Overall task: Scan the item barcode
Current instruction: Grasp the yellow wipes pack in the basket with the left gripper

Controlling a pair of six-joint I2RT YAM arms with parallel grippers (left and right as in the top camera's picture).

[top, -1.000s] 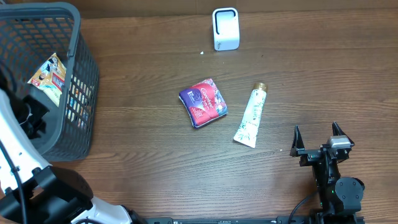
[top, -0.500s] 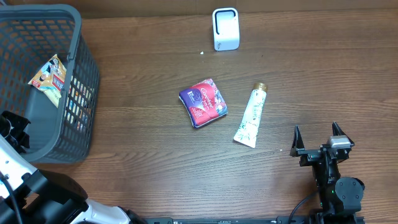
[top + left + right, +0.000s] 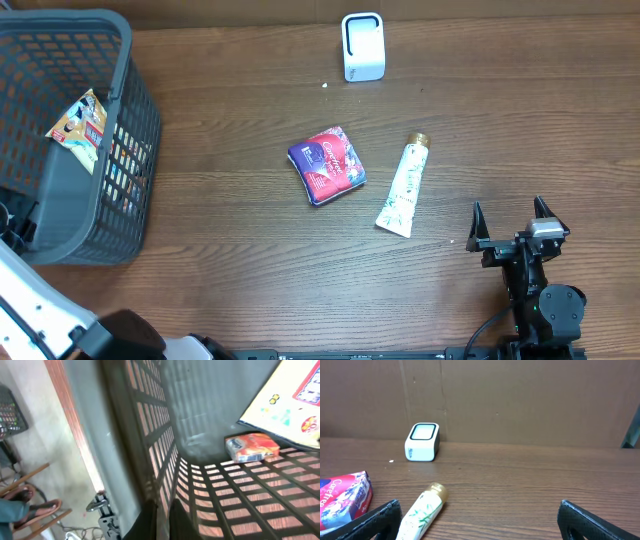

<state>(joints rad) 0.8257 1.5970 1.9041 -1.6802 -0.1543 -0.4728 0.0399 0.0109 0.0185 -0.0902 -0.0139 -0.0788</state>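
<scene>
The white barcode scanner [image 3: 362, 45] stands at the back of the table and also shows in the right wrist view as the scanner [image 3: 422, 442]. A red and purple pouch [image 3: 327, 165] and a white tube [image 3: 403, 187] with a gold cap lie mid-table. My right gripper [image 3: 510, 238] rests open near the front right, and the tube [image 3: 422, 512] lies by its left finger. My left gripper [image 3: 164, 510] is shut and holds nothing, up over the grey basket's near left corner.
The basket holds a yellow snack bag [image 3: 80, 125] and a small orange packet [image 3: 252, 447]. My white left arm [image 3: 35, 305] sits at the table's front left corner. The floor, with chair legs, shows beyond the table edge.
My left arm has moved over the basket toward the front left corner, gripper still shut. The right arm and the items on the table have not moved.
</scene>
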